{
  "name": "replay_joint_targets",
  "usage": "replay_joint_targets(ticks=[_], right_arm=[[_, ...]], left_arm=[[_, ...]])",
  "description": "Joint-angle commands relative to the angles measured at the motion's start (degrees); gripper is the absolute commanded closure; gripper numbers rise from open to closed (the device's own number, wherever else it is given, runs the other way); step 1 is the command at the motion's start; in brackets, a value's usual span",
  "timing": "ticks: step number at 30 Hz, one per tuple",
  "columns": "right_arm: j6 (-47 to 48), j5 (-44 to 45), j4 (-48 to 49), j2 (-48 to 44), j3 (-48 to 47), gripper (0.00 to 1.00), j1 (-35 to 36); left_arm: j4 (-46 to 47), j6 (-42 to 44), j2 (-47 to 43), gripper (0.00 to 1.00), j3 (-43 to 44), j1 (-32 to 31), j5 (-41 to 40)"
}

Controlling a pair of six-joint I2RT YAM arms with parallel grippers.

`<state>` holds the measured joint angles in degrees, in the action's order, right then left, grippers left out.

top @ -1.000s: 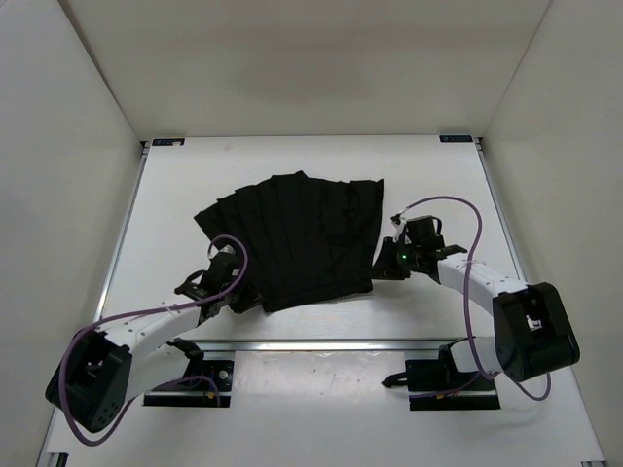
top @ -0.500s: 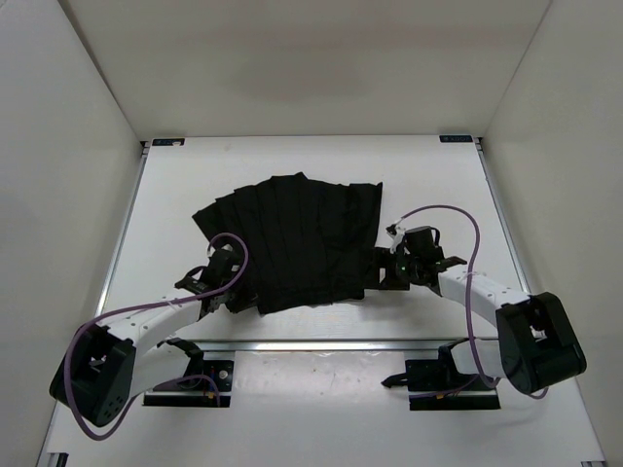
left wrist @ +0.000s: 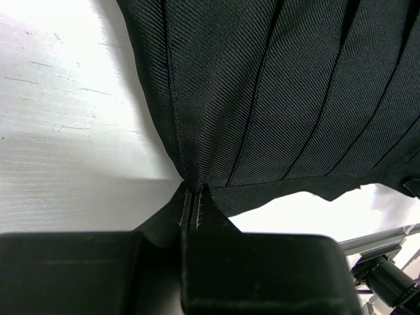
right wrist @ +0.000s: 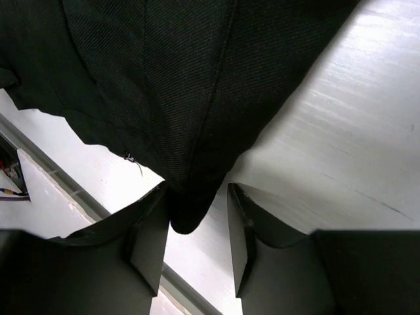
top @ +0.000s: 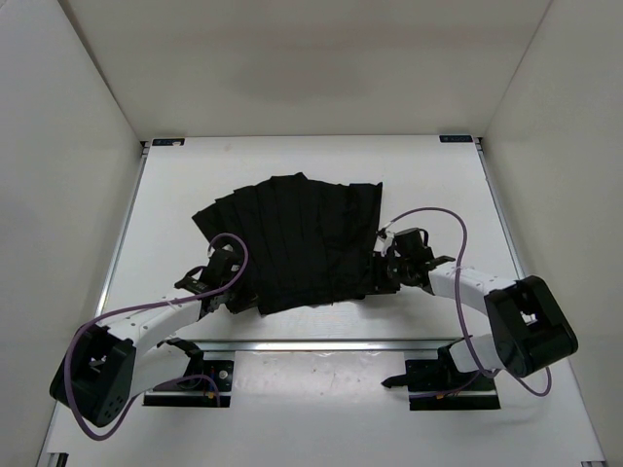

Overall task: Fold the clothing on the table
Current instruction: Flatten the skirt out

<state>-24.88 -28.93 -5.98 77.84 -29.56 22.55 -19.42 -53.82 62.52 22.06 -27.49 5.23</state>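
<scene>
The clothing point(top: 302, 238) is a black pleated, fan-shaped garment spread flat on the white table point(top: 438, 185). My left gripper point(top: 237, 292) is at its near left corner. In the left wrist view that gripper point(left wrist: 194, 197) is shut on a pinch of the hem of the clothing point(left wrist: 275, 98). My right gripper point(top: 375, 275) is at the near right corner. The right wrist view shows this gripper point(right wrist: 197, 190) open, and a rounded corner of the clothing point(right wrist: 184, 79) hangs between its fingers, against the left finger point(right wrist: 154, 223).
A metal rail point(top: 321, 342) runs along the table's near edge, just on the near side of both grippers. White walls enclose the table on three sides. Blue corner marks point(top: 167, 142) sit at the far corners. Purple cables point(top: 428, 212) loop above each arm.
My right gripper has slid left onto the garment's near right corner and its jaws have opened around the fabric. The left gripper keeps its pinch and has hardly moved.
</scene>
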Motion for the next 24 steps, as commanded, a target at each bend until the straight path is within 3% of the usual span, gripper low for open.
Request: replay_joint_targets(ticks=[1, 3, 4, 5, 10, 12, 18, 20, 24], right_arm=[[-0.7, -0.3, 2.3, 0.8, -1.1, 0.65, 0.8], [-1.0, 0.1, 3.5, 0.9, -1.0, 0.69, 0.8], [-1.2, 0.1, 3.8, 1.0, -1.2, 0.77, 1.1], [-1.4, 0.4, 3.8, 1.2, -1.4, 0.84, 1.3], [-1.4, 1.3, 3.1, 3.1, -3.2, 0.94, 1.4], [-1.8, 1.3, 2.9, 3.1, -3.0, 0.96, 1.4], [-2.1, 2.1, 3.0, 3.5, -4.3, 1.0, 2.1], [-2.1, 2.6, 2.7, 3.6, -5.0, 1.0, 1.9], [-2.1, 2.2, 2.9, 4.0, -5.8, 1.0, 1.6]], left_arm=[[-0.4, 0.6, -0.8, 0.99, -0.4, 0.3, 1.0], [-0.4, 0.5, -0.9, 0.96, -0.4, -0.1, 1.4], [-0.4, 0.7, -0.7, 0.95, -0.5, -0.3, 1.4], [-0.5, 0.6, -0.7, 0.88, -0.6, -0.1, 1.4], [-2.1, 0.5, -2.1, 0.52, -0.4, -1.1, 1.8], [-2.3, 0.5, -3.4, 0.49, -1.3, -0.7, 2.3], [-2.0, 0.2, -2.8, 0.58, -2.2, -0.7, 2.6], [-1.8, -0.1, -3.4, 0.66, -2.3, -1.1, 2.4], [-1.1, -0.4, -3.8, 0.97, -3.4, -0.3, 3.0]])
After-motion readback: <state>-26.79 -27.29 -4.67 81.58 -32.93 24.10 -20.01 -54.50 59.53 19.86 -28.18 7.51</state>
